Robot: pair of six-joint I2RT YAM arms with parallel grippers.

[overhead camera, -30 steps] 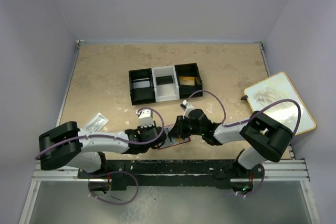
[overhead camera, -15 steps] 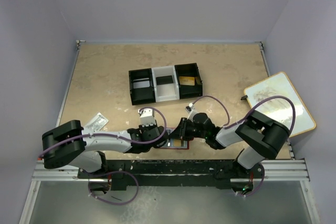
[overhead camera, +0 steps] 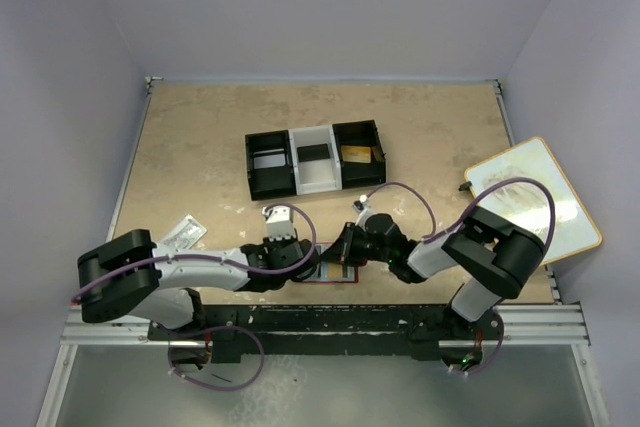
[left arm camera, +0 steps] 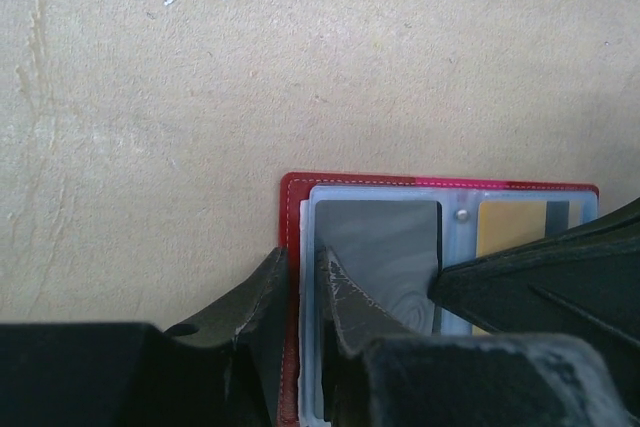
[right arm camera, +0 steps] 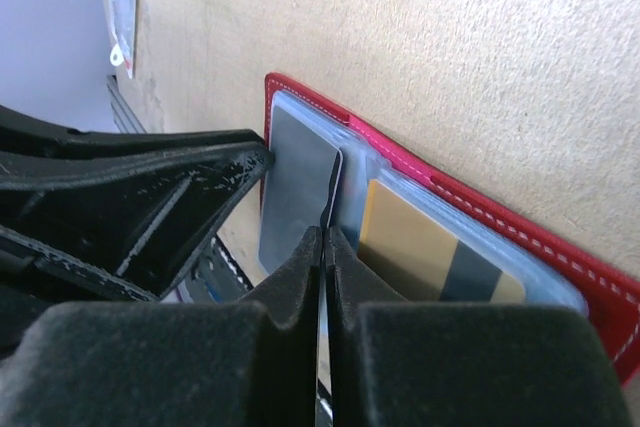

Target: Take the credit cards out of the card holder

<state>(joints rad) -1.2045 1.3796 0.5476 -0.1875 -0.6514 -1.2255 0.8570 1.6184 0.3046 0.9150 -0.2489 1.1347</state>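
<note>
Red holder [left arm camera: 290,187] lies open on the table [left arm camera: 200,97] near its front edge, between the arms. The left tool [left arm camera: 300,272] is nipped almost closed over the holder's left border, and the right tool [right arm camera: 323,242] has its fingers pressed together on a thin edge that looks to be the grey card [right arm camera: 298,177]'s, with the gold card [right arm camera: 410,237] pocketed beside it. To do this well, the left should probably pin the holder flat while the right draws the card straight out along its sleeve, slowly and without twisting.

Tabletop [overhead camera: 325,209] gap (tray [overhead camera: 270,190] to card holder [overhead camera: 337,275])
</note>
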